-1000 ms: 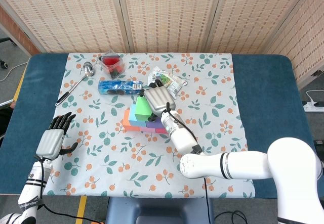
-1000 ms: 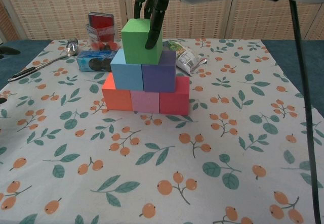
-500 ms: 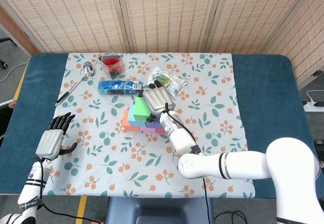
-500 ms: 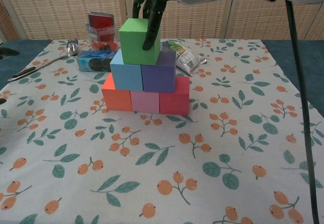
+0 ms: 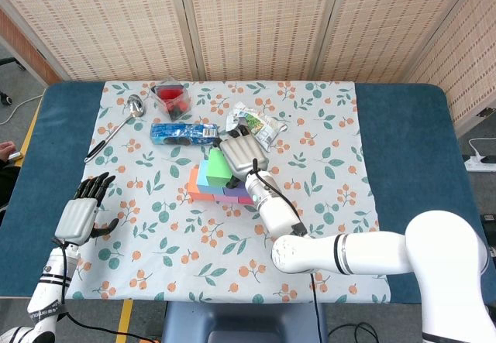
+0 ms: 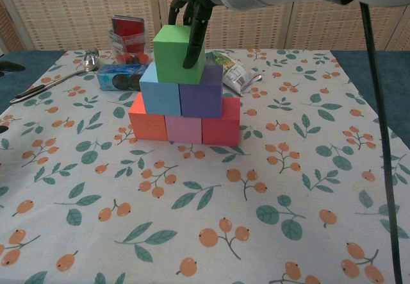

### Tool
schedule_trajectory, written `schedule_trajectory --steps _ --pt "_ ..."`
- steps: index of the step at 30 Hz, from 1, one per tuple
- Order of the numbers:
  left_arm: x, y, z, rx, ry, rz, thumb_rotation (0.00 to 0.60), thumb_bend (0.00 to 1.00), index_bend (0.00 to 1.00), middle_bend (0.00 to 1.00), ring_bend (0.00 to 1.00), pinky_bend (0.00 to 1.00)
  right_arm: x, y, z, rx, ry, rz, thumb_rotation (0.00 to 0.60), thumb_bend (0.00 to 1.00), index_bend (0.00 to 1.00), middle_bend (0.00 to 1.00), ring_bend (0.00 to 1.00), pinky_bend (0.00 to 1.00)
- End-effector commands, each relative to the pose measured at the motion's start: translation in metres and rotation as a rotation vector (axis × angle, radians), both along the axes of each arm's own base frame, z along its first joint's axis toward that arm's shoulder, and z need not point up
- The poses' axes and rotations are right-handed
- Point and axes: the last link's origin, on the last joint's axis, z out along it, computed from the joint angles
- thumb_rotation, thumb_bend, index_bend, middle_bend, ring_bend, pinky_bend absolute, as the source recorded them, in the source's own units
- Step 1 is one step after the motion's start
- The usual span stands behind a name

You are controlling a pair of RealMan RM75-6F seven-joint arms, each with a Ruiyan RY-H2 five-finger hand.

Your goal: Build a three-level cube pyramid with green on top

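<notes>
our right hand (image 6: 192, 11) grips the green cube (image 6: 177, 54) from above, fingers down its right face; it sits atop the blue cube (image 6: 159, 95) and purple cube (image 6: 201, 97). at 7 o'clock, our left hand (image 5: 80, 214) hovers with fingers spread, holding nothing.

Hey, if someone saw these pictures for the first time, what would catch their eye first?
The cube pyramid mid-table: a green cube on top, light blue and purple cubes below it, orange, pink and red at the base. The right hand grips the green cube from above, while the left hand hovers at the table's left edge.
</notes>
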Motion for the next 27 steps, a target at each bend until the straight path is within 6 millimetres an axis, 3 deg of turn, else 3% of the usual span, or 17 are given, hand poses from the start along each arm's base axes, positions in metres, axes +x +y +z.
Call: schedule_trajectory --steps 1,10,14,17,21,27 --pt "0.001 0.000 0.000 0.000 0.000 -0.003 0.600 0.31 0.00 0.00 0.00 0.04 0.000 0.000 0.001 0.002 0.000 0.001 0.600 0.00 0.00 0.22 0.00 0.00" --pt "0.004 0.001 0.000 -0.006 0.018 -0.017 0.600 0.31 0.00 0.00 0.00 0.04 -0.002 0.004 0.008 0.017 -0.026 -0.001 0.600 0.00 0.00 0.03 0.00 0.00" --pt "0.006 0.003 0.002 -0.004 0.039 -0.030 0.600 0.31 0.00 0.00 0.00 0.04 -0.009 0.007 0.030 0.000 -0.070 0.000 0.600 0.00 0.00 0.00 0.00 0.00" --pt "0.005 0.004 0.004 -0.006 0.051 -0.037 0.600 0.31 0.00 0.00 0.00 0.04 -0.033 0.011 0.053 -0.021 -0.087 -0.028 0.600 0.00 0.00 0.00 0.00 0.00" --pt "0.005 0.006 0.003 -0.024 0.051 -0.043 0.600 0.31 0.00 0.00 0.00 0.04 -0.083 0.015 0.077 -0.035 -0.092 -0.086 0.600 0.00 0.00 0.00 0.00 0.00" --pt "0.007 0.009 -0.005 -0.064 0.073 -0.055 0.600 0.30 0.01 0.00 0.00 0.04 -0.154 0.024 0.084 -0.006 -0.070 -0.131 0.600 0.00 0.00 0.00 0.00 0.00"
